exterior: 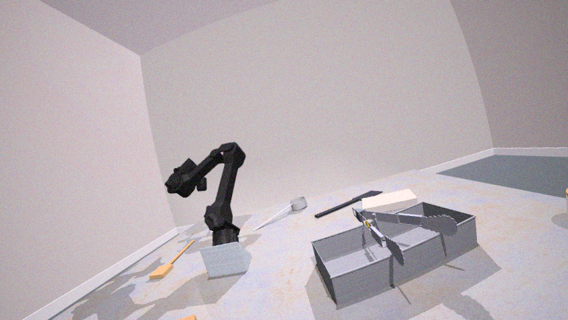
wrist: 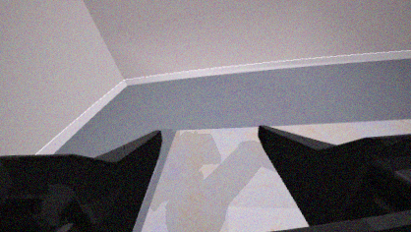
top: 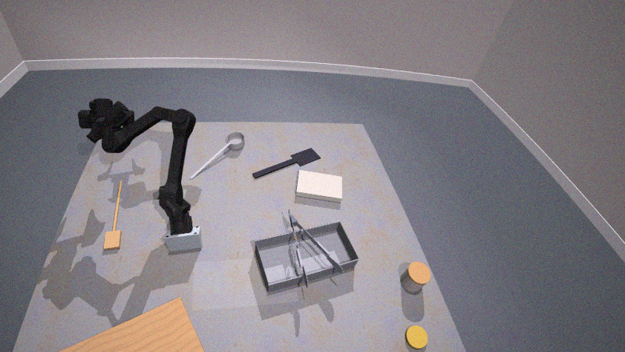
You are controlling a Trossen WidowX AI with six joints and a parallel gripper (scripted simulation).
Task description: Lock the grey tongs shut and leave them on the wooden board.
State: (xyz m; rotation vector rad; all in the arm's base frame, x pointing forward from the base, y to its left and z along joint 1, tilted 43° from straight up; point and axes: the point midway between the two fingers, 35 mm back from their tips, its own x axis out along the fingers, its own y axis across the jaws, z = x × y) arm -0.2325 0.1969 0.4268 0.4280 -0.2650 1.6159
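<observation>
The grey tongs (top: pixel 306 251) lie open across the grey roasting tin (top: pixel 305 261), with the hinge over the tin's far rim and the two toothed arms spread toward the near rim. They also show in the exterior view (exterior: pixel 397 226) resting on the tin (exterior: pixel 393 250). The wooden board (top: pixel 144 330) lies at the table's near left corner, partly cut off. My gripper (top: pixel 87 119) is held high over the table's far left corner, far from the tongs, pointing away from them. In the wrist view the fingers stand wide apart with nothing between them.
A metal measuring scoop (top: pixel 219 152), a black spatula (top: pixel 286 163) and a white block (top: pixel 319 186) lie behind the tin. A wooden spatula (top: pixel 114 218) lies left of the arm's base (top: pixel 182 240). A capped jar (top: pixel 415 276) and a yellow disc (top: pixel 416 336) stand at the right.
</observation>
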